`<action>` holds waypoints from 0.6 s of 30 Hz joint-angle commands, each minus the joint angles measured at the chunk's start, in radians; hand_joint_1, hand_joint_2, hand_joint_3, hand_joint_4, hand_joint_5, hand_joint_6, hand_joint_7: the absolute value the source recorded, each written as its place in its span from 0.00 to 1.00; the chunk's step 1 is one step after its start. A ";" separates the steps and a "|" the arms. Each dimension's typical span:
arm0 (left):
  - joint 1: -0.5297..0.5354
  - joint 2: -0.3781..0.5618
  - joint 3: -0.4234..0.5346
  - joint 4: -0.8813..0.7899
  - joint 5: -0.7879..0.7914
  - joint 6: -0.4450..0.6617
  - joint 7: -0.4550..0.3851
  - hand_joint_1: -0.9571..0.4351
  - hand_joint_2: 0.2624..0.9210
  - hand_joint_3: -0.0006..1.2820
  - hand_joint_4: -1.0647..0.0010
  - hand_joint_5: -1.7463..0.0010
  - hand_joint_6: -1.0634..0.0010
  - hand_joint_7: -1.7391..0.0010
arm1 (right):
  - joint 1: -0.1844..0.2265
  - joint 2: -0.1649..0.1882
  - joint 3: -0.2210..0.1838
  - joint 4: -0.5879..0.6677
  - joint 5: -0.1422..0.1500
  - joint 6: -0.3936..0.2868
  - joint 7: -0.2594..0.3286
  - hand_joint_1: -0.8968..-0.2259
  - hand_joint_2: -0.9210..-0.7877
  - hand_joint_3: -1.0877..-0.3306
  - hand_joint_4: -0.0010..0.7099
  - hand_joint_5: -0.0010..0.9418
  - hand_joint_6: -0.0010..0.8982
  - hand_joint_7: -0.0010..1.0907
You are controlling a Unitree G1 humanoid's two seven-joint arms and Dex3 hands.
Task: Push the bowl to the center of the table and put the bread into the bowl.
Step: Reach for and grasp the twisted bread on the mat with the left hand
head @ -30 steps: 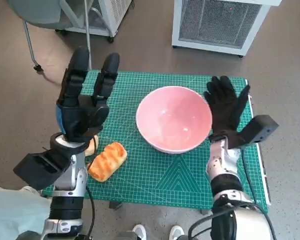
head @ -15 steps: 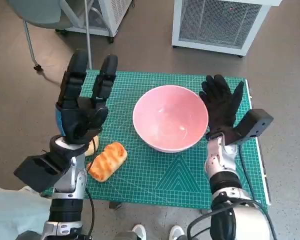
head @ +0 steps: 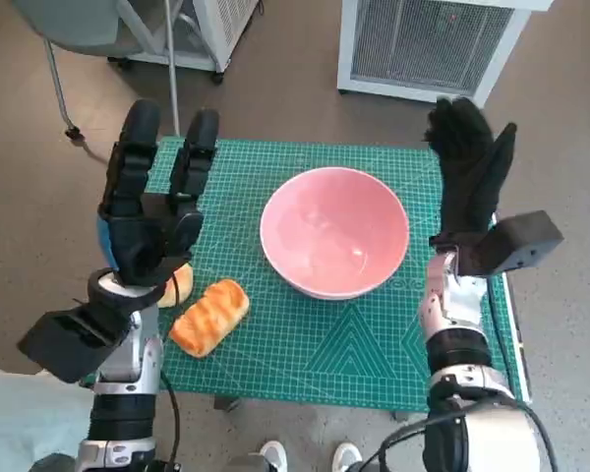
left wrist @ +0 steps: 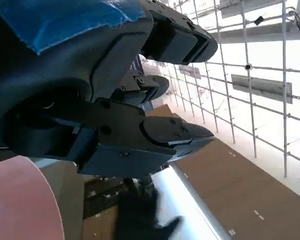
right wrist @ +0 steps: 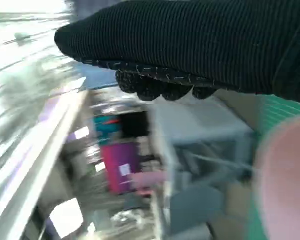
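Bread [head: 209,317] lies beside bowl [head: 334,232], long axis slanting toward it; left hand [head: 147,221] nearer, raised above, fingers spread, empty

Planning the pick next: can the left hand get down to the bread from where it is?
Probably yes. The left hand is open and raised beside the bread, which lies bare on the green mat, apart from the pink bowl; nothing covers it.

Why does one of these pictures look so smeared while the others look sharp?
The right wrist view is streaked with motion blur; only the gloved right hand reads clearly. The head view is sharp and evenly lit across the bowl and bread. In the left wrist view the left hand is crisp, against a glaring bright background.
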 commanded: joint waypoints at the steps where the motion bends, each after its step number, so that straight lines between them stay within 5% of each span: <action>1: 0.008 0.009 0.002 -0.022 0.011 0.010 0.013 0.58 1.00 0.18 0.68 1.00 0.58 1.00 | 0.076 -0.002 0.049 -0.114 -0.037 -0.056 0.011 0.62 0.00 0.37 0.39 0.01 0.04 0.58; 6: 0.013 0.016 0.000 -0.047 0.026 0.023 0.026 0.57 1.00 0.18 0.68 1.00 0.58 1.00 | 0.146 -0.002 0.108 -0.298 -0.013 -0.062 0.080 0.60 0.00 0.37 0.39 0.01 0.01 0.64; 13: 0.039 0.046 -0.006 -0.093 0.127 0.044 0.068 0.53 1.00 0.17 0.71 1.00 0.61 1.00 | 0.233 -0.006 0.169 -0.517 0.027 0.016 0.136 0.58 0.00 0.37 0.39 0.01 0.00 0.65; 15: 0.073 0.103 -0.007 -0.165 0.298 0.110 0.115 0.51 1.00 0.14 0.75 1.00 0.65 1.00 | 0.254 -0.006 0.180 -0.566 0.030 0.041 0.138 0.56 0.00 0.37 0.39 0.01 0.00 0.65; 18: 0.145 0.221 -0.020 -0.405 0.613 0.395 0.054 0.47 0.94 0.07 0.83 1.00 0.72 1.00 | 0.273 -0.007 0.190 -0.610 0.033 0.063 0.139 0.55 0.00 0.38 0.39 0.01 0.00 0.65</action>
